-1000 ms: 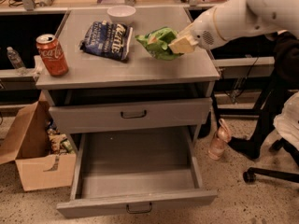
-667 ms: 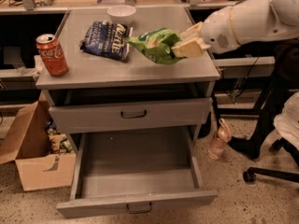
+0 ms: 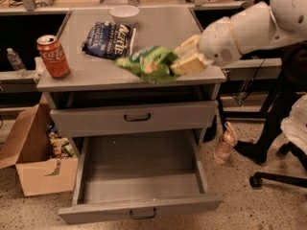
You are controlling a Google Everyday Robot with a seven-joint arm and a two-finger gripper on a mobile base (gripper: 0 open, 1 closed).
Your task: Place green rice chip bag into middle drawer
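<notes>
The green rice chip bag is a crumpled light-green foil bag held in the air just above the front edge of the cabinet top. My gripper comes in from the right on a white arm and is shut on the bag's right end. The middle drawer stands pulled open below, its plain grey inside bare, with a small dark handle on its front. The bag hangs over the cabinet's front edge, above the upper drawer front.
A dark blue chip bag, a white bowl and a red cola can stand on the grey cabinet top. An open cardboard box sits on the floor at left. A pink bottle and a chair base are at right.
My gripper has carried the green bag left and toward the front edge, so it now hangs over the cabinet's front.
</notes>
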